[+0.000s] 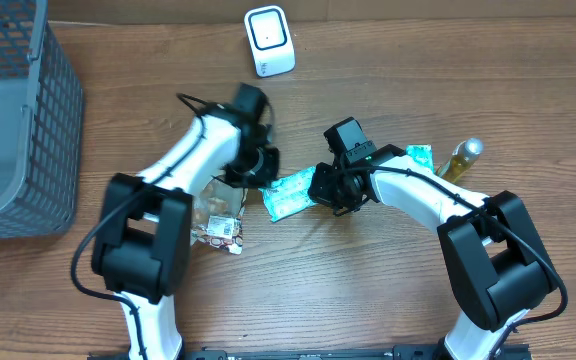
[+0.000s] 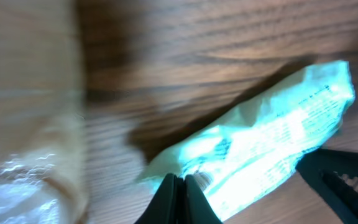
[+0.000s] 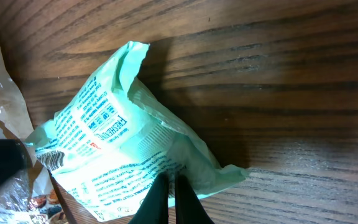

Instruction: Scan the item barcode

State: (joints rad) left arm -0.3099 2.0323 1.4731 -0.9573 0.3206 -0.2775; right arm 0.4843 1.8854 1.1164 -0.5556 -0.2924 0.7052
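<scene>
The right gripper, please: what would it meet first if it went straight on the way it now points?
The right gripper is shut on the green packet, so it would push into that packet first. Beyond it only the wooden table shows, though depth is unclear.

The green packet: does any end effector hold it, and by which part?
Both hold it. The left end effector is shut on the edge at one end of the green packet; the right end effector is shut on the opposite end.
</scene>
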